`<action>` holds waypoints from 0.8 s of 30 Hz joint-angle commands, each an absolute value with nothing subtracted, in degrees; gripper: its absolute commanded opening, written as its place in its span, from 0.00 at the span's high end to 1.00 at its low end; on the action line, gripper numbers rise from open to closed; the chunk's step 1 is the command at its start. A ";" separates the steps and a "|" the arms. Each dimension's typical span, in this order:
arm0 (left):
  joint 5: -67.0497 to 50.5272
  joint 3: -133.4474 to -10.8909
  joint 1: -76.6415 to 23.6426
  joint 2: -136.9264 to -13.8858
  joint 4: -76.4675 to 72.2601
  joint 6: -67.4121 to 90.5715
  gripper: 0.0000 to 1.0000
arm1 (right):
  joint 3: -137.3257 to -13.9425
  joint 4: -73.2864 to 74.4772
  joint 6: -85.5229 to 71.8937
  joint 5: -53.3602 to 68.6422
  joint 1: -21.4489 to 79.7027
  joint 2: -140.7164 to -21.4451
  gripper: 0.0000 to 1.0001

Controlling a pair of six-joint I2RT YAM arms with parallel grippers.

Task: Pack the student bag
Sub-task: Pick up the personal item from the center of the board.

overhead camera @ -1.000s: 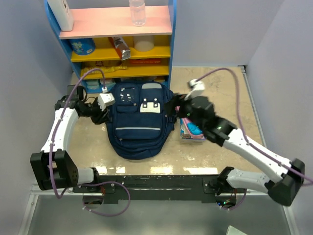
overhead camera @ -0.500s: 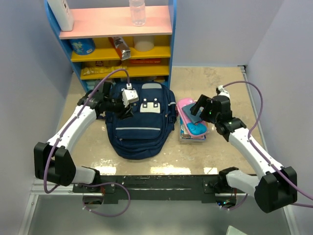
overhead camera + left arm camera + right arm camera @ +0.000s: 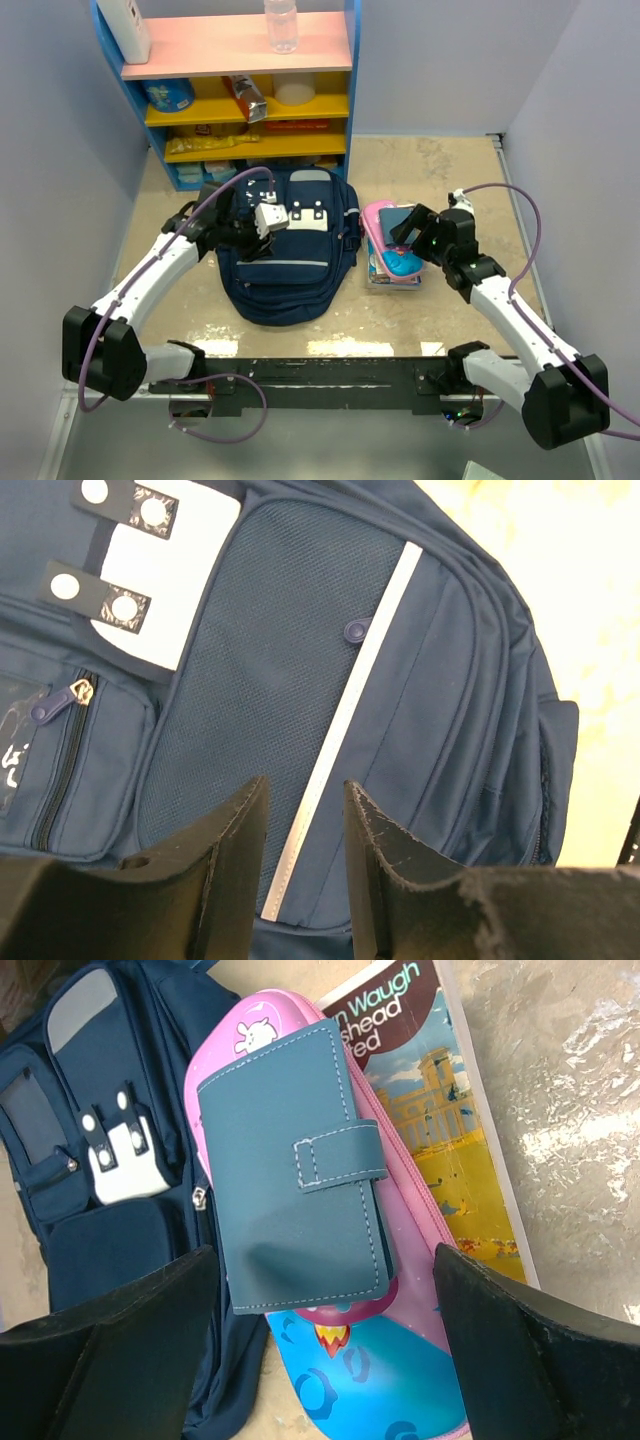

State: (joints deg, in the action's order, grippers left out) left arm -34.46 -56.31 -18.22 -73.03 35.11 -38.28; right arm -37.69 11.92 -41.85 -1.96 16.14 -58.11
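The student bag [image 3: 290,265] lies flat on the table, navy with a grey stripe [image 3: 345,715] and a white patch [image 3: 308,215]. My left gripper [image 3: 257,240] hovers over its front pocket [image 3: 270,680]; the jaws stand a little apart with only bag fabric seen between them, so it is open [image 3: 303,788]. Right of the bag is a stack: a teal wallet [image 3: 295,1160] on a pink and blue pencil case [image 3: 400,1360] on a book [image 3: 450,1110]. My right gripper [image 3: 322,1260] hangs wide open just above the wallet [image 3: 398,222], holding nothing.
A blue shelf unit [image 3: 240,100] with pink and yellow boards stands behind the bag, holding a bottle [image 3: 281,25], boxes and packets. Grey walls close in on the left and right. Purple cables loop over both arms.
The left arm swung right from the bag's left edge to above its front. The right arm drew back from the bag's right side to above the stack, and its jaws opened wider.
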 commanded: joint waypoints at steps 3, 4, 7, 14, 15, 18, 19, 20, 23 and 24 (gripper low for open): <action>-33.58 -55.20 -18.54 -71.19 33.57 -37.35 0.59 | -36.39 5.36 -44.74 -2.37 16.00 -59.23 0.13; -33.31 -54.76 -18.46 -71.10 33.57 -37.53 0.59 | -36.21 4.93 -44.74 -2.37 15.91 -59.33 0.15; -32.61 -53.97 -18.54 -70.67 33.40 -37.88 0.59 | -35.42 3.61 -45.26 -2.37 15.91 -58.54 0.26; -30.50 -53.17 -18.54 -69.79 33.13 -38.50 0.59 | -34.45 3.25 -46.06 -3.16 16.00 -58.18 0.52; -30.41 -53.09 -18.46 -69.61 33.22 -38.58 0.59 | -34.37 3.25 -46.05 -3.16 16.00 -58.18 0.54; -30.23 -53.00 -18.54 -69.17 33.40 -38.67 0.59 | -34.01 2.90 -46.06 -3.51 15.91 -58.10 0.65; -30.06 -53.09 -18.46 -69.00 33.40 -38.76 0.59 | -33.84 2.81 -46.05 -3.69 15.91 -58.01 0.71; -29.88 -53.00 -18.54 -68.91 33.49 -38.76 0.59 | -33.84 2.90 -45.97 -3.87 16.00 -57.83 0.74; -29.53 -52.74 -18.46 -68.64 33.66 -38.85 0.59 | -34.10 3.60 -45.97 -4.83 15.91 -57.04 0.83; -29.44 -52.65 -18.54 -68.56 33.66 -38.85 0.59 | -34.10 3.78 -45.97 -5.36 16.00 -56.26 0.85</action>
State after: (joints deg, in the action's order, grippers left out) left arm -29.98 -53.49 -18.39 -70.30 34.79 -38.46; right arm -34.33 4.60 -45.67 -2.63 15.97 -58.70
